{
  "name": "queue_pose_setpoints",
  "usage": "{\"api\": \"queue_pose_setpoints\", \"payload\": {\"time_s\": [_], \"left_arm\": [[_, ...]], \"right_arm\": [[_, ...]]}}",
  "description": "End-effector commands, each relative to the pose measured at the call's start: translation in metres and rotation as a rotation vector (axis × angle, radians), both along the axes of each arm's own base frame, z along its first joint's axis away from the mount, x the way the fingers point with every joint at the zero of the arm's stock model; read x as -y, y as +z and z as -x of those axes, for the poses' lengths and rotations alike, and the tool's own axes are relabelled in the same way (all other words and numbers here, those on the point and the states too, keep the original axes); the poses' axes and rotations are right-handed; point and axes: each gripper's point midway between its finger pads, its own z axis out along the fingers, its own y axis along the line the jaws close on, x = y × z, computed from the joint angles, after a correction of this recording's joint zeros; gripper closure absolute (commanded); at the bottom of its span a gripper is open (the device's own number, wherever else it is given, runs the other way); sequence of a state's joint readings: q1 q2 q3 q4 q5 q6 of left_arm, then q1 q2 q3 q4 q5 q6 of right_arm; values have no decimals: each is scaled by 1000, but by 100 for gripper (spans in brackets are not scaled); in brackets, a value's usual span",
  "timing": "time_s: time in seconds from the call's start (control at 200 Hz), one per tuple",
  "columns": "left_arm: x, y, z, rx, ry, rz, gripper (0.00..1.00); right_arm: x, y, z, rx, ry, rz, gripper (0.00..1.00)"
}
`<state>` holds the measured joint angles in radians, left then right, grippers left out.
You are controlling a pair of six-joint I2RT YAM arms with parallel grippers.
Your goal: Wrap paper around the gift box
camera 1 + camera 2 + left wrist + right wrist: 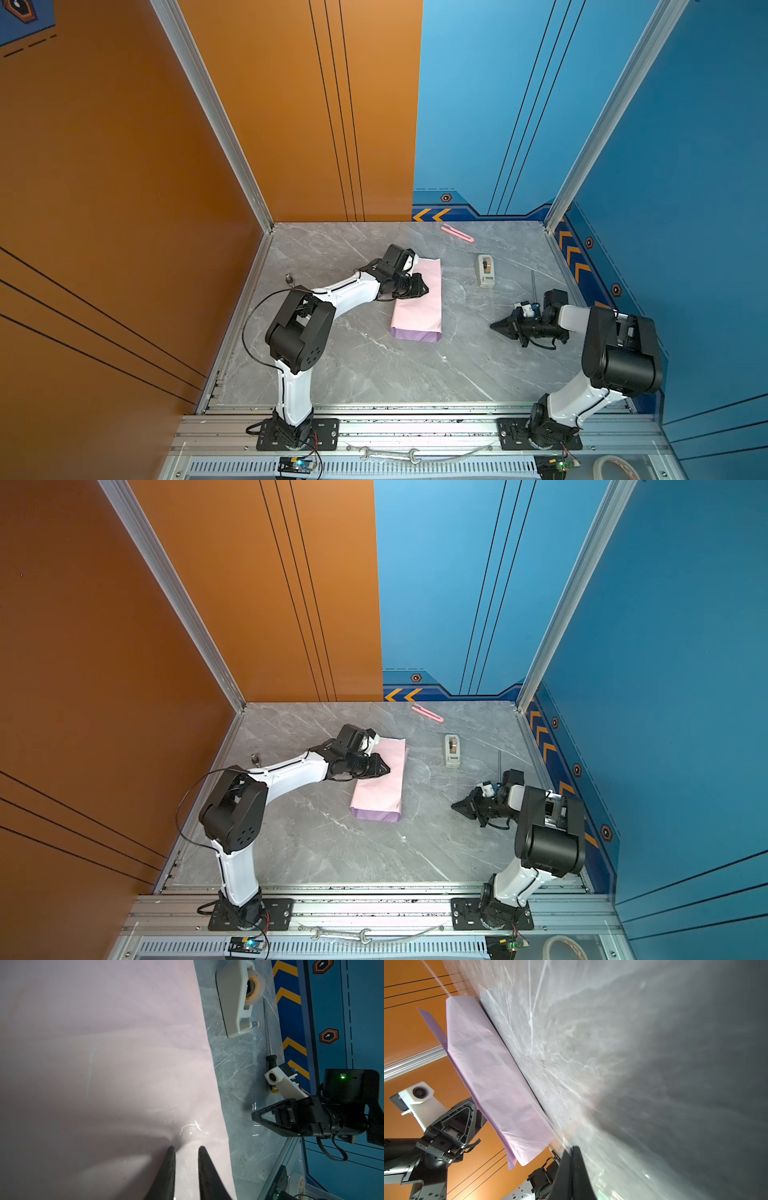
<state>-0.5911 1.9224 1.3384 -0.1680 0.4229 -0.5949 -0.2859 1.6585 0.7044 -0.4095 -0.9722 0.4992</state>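
Note:
The paper (417,299) (380,783) lies mid-table as a long folded bundle, pale pink on top with a lilac strip (415,333) at its near end. The gift box is hidden; I cannot tell whether it is inside the fold. My left gripper (426,289) (388,768) reaches over the bundle's left side. In the left wrist view its jaws (185,1148) stand slightly apart, tips down on the pink paper (104,1043), which shows through the gap. My right gripper (492,327) (454,806) is shut on the end of a clear tape strip, low over the bare table, right of the paper (492,1076), fingers together (572,1148).
A beige tape dispenser (485,270) (236,999) stands right of the paper. A pink cutter (457,232) lies near the back wall. A thin screwdriver (533,286) lies by the right arm. A small bolt (287,277) sits at the left edge, a wrench (388,455) on the front rail.

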Motion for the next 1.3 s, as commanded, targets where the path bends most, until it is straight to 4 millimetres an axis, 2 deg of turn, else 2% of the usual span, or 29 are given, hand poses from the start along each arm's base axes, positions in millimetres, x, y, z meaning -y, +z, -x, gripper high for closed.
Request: {"api": "queue_pose_setpoints", "payload": {"time_s": [0.0, 0.17, 0.265, 0.365, 0.586, 0.816, 0.991, 1.086, 1.167, 1.227, 1.292], "left_arm": [[-12, -38, 20, -96, 9, -99, 77], [-11, -38, 19, -97, 10, -97, 77], [-11, -38, 19, -97, 10, -96, 77], [-11, -38, 18, -95, 10, -95, 77], [-11, -37, 18, -95, 9, -94, 77], [-11, -37, 17, -96, 7, -91, 77], [-11, -37, 17, -95, 5, -91, 77], [-11, -36, 16, -94, 5, -87, 77], [-10, -36, 16, -94, 3, -86, 77], [-10, -35, 16, -93, 2, -85, 77], [-10, -35, 16, -91, 2, -85, 77]], "right_arm": [[-5, 0, 8, -93, -4, -11, 100], [0, 2, 1, -84, -14, 17, 100], [0, 1, 3, -95, -8, 25, 83], [1, 1, 10, -112, 8, 58, 70], [8, 1, 30, -155, 3, 124, 57], [11, 4, 40, -169, -9, 161, 53], [6, 23, 26, -53, -13, 121, 62], [6, 29, 25, -58, -17, 110, 60], [12, 28, 29, -71, -7, 170, 57], [17, 35, 23, -16, 13, 229, 57], [22, 50, 5, 97, 20, 292, 57]]}}
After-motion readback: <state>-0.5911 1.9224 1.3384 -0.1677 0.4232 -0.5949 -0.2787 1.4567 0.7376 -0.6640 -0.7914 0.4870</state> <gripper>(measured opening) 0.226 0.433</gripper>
